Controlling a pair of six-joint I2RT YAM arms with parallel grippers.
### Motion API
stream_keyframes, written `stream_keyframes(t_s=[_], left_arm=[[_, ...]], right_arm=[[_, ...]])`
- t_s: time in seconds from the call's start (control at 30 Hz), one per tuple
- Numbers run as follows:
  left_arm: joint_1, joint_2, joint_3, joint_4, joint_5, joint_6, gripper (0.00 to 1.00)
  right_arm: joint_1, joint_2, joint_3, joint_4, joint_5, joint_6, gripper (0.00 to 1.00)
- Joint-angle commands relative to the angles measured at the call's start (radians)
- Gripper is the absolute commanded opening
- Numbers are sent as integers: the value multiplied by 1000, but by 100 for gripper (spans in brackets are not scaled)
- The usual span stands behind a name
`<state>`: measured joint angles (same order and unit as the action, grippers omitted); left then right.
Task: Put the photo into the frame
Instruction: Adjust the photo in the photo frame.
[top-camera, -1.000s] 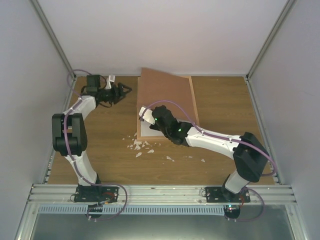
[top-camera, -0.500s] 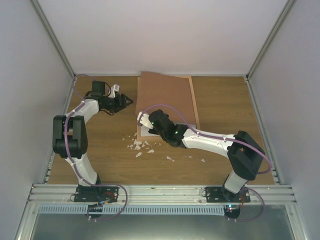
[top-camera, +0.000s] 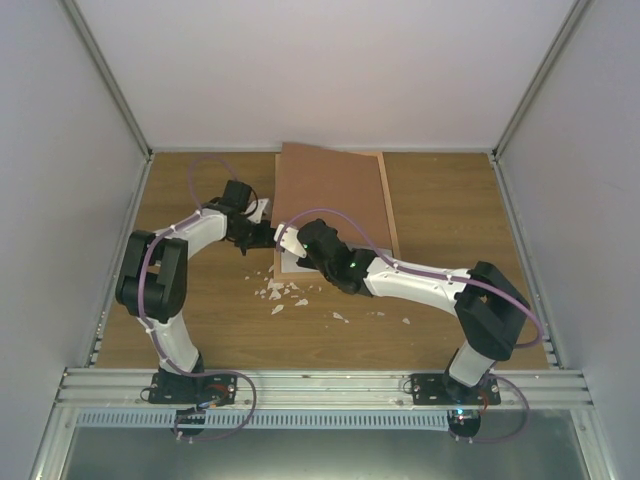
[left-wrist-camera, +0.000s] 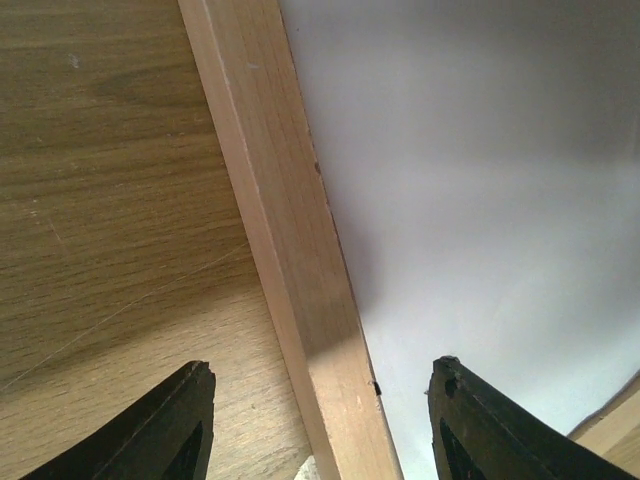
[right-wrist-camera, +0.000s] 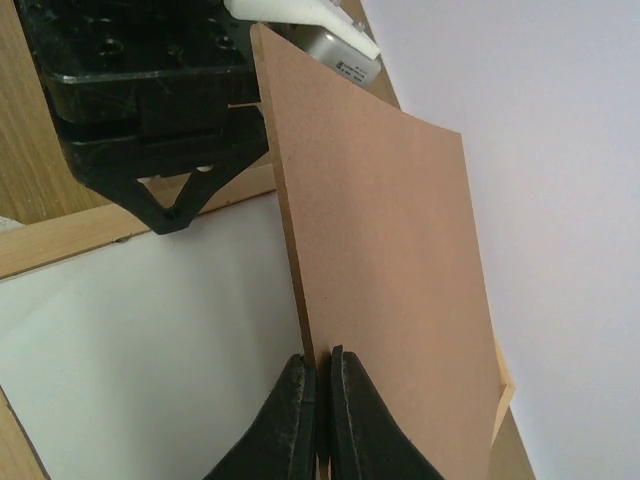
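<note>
Centre of the top view: right end effector (right-wrist-camera: 322, 368) pinched the raised edge of the tilted brown backing board (right-wrist-camera: 390, 240). Left end effector (left-wrist-camera: 322, 370) was spread astride a rail of the frame (left-wrist-camera: 290, 250), touching nothing. A white sheet, likely the photo (right-wrist-camera: 140, 320), lay inside the frame under the board. Risk: the thin edge grip slips, and the board drops and knocks the photo askew.

Raised backing board (right-wrist-camera: 390, 250) leaves a wedge of room over the frame (left-wrist-camera: 290, 250); left pincer (top-camera: 265, 238) stands at its mouth.
</note>
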<state>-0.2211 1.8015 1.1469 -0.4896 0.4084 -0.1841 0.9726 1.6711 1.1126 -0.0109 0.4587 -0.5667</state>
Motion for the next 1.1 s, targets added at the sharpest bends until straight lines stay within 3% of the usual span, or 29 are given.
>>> stream_keyframes(t_s=[0.0, 0.4, 0.67, 0.9, 1.07], left_arm=[[-36, 6, 5, -6, -72, 28, 60], [-90, 41, 29, -43, -153, 27, 57], [-136, 80, 60, -81, -311, 5, 56], [-135, 84, 67, -100, -372, 4, 45], [-136, 91, 88, -131, -384, 13, 29]], right_arm=[[-5, -5, 3, -22, 21, 71, 0], [-5, -8, -2, -16, 19, 77, 1], [-5, -11, -5, -15, 19, 79, 1], [-5, -13, -8, -15, 20, 80, 1], [-5, -13, -8, -15, 21, 80, 1]])
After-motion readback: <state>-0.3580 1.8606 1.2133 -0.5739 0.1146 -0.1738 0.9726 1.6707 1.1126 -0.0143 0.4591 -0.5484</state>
